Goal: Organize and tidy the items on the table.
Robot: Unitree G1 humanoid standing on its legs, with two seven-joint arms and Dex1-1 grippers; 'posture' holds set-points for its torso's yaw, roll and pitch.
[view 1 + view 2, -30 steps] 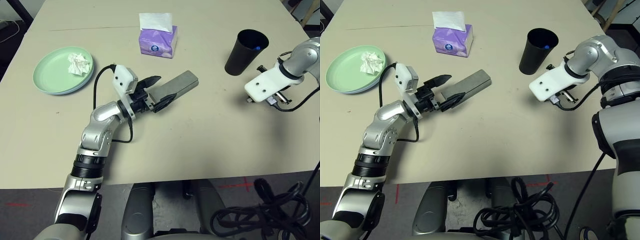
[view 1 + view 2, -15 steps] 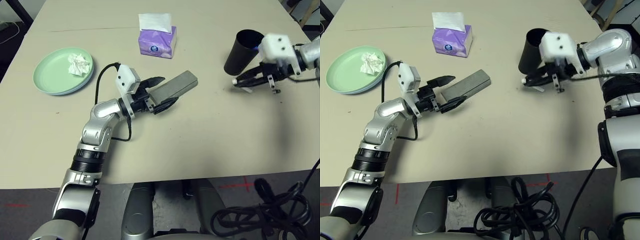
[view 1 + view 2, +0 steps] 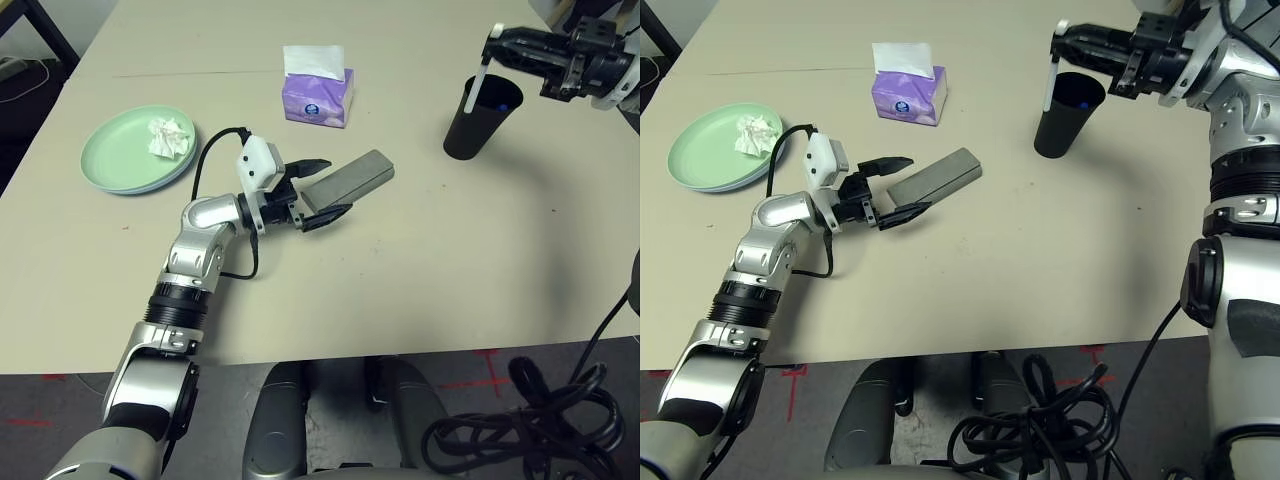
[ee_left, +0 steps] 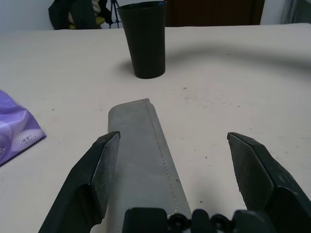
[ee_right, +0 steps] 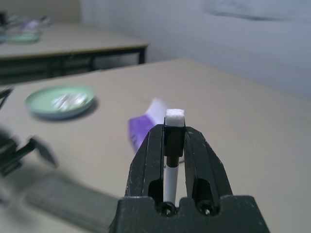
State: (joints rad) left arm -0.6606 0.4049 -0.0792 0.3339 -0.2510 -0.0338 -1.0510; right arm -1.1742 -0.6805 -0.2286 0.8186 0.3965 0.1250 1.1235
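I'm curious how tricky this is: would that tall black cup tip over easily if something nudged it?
Probably. The black cup looks tall and tapers to a narrower base, so a push near its rim could likely topple it. It seems thin-walled and light, so it might slide too. The white pen, held by the right claw, hangs at its rim.

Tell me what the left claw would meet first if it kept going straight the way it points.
The grey glasses case, already lying between the open left claw fingers; far beyond it stands the black cup.

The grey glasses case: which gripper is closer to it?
Left. The left gripper straddles the near end of the glasses case, fingers open. The right gripper, holding a white pen, is above the black cup.
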